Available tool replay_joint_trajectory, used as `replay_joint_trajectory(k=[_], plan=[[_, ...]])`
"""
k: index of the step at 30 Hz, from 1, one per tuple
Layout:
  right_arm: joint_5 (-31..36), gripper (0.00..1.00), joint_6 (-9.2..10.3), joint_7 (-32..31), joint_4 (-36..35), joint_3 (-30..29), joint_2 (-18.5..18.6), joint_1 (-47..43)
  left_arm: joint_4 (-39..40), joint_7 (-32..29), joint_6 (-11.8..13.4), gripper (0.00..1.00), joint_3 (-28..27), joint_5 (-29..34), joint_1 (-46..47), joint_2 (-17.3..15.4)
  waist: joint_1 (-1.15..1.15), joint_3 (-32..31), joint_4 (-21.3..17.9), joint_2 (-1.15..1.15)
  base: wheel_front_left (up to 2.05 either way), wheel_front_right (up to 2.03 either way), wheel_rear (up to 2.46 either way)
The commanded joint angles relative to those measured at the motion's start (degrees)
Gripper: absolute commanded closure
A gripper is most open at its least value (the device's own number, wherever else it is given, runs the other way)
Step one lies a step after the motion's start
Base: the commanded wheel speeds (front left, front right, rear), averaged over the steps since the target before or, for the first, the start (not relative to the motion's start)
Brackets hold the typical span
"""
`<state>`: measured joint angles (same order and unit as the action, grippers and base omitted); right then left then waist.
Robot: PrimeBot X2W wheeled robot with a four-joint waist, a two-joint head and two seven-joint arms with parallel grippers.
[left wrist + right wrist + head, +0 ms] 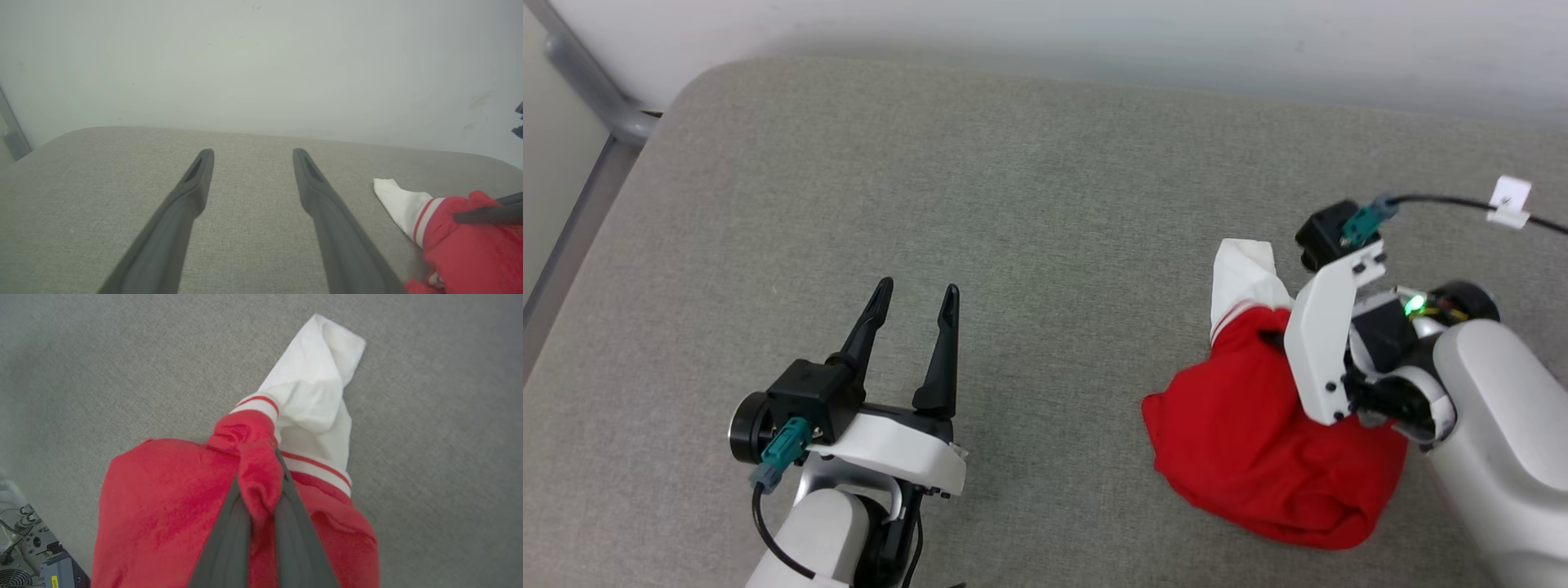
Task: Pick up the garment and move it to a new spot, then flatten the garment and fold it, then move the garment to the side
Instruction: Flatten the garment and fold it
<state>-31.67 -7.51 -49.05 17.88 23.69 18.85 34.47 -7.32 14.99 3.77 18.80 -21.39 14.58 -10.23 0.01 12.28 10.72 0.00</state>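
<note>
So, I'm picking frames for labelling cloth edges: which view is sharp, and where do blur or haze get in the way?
Head view: evenly lit and sharp, soft shadow under the garment, a green light glaring slightly. Left wrist view: hazy, washed out, left fingers soft near the lens. Right wrist view: right fingers blurred, red cloth oversaturated, white sleeve end crisp.

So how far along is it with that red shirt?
Barely started. Nothing looks done: the garment lies in a crumpled heap on the grey cushion, one white sleeve end poking out. In hand: the right gripper is shut on a fold of red cloth, ready to lift; the left gripper hangs open over bare cushion. Left: lifting and moving it, flattening, folding, setting it aside.
</note>
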Motion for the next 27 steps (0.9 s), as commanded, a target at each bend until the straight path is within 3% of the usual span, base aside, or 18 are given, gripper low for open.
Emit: replay_joint_trajectory(k=[1, 8, 15, 21, 27], plan=[[0.24, 1.00, 0.04, 0.89, -0.49, 0.10, 0.59, 1.18, -0.16, 0.26, -0.23, 0.00, -0.24, 0.28, -0.17, 0.23, -0.01, -0.19, -0.39, 0.00, 0.00, 0.00, 0.00], [2.32, 1.00, 0.04, 8.39, -4.72, -3.41, 2.37, 2.13, -1.13, 0.21, -0.87, 0.00, -1.89, 1.59, -1.58, 0.47, -0.01, -2.02, -3.33, 0.00, 0.00, 0.00, 0.00], [8.27, 1.00, 0.04, 12.43, -11.51, -20.27, 2.58, -8.53, -1.35, 0.21, -0.88, 0.00, -3.06, 2.27, -2.96, -0.12, -0.01, -3.48, -6.10, 0.00, 0.00, 0.00, 0.00], [12.81, 1.00, 0.04, 11.87, -16.90, -35.32, -3.78, -25.75, -1.82, 0.21, -0.46, 0.00, -3.66, 1.88, -4.76, -0.80, -0.01, -4.66, -7.57, 0.00, 0.00, 0.00, 0.00], [14.41, 1.00, 0.04, 12.74, -15.76, -40.44, -12.31, -39.70, -2.25, -0.04, -0.04, 0.00, -3.85, 1.41, -6.17, -1.23, -0.01, -5.68, -7.69, 0.00, 0.00, 0.00, 0.00]])
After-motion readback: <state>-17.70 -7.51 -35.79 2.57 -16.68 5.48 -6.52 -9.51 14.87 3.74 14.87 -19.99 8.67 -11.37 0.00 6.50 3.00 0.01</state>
